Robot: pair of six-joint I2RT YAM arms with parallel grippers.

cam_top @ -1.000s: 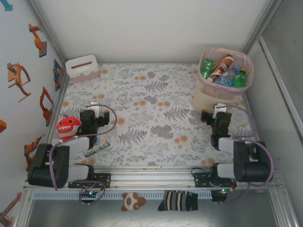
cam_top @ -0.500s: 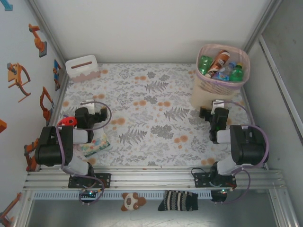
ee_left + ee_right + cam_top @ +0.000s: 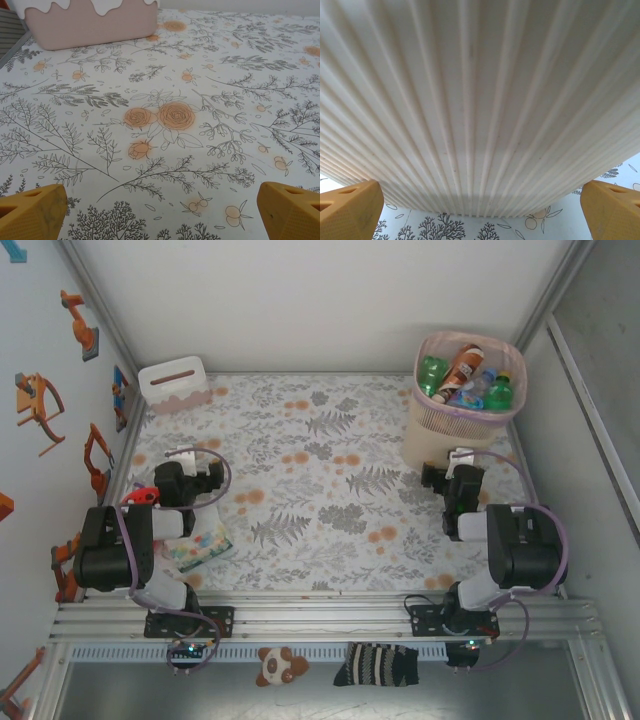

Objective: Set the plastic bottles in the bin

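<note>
The bin (image 3: 440,445), tall and beige-pink, stands at the far right of the table. Several plastic bottles (image 3: 462,368) lie inside it, green ones and clear ones with coloured labels. My right gripper (image 3: 456,466) is low on the table just in front of the bin, open. In the right wrist view the bin's ribbed wall (image 3: 480,100) is close ahead, beyond the open right gripper (image 3: 480,212). My left gripper (image 3: 192,468) sits at the left side, open. Its yellow fingers (image 3: 30,212) stand wide apart with only patterned cloth between them.
A small white and pink box with a slot (image 3: 175,385) stands at the far left; its base (image 3: 90,22) shows ahead of the left gripper. A red toy (image 3: 140,497) and a dotted clear packet (image 3: 203,545) lie by the left arm. Enclosure walls stand on three sides.
Both arms have moved only a little, the left one now partly covering the red toy. The bin has shifted slightly away and to the left. Both grippers stay open.
</note>
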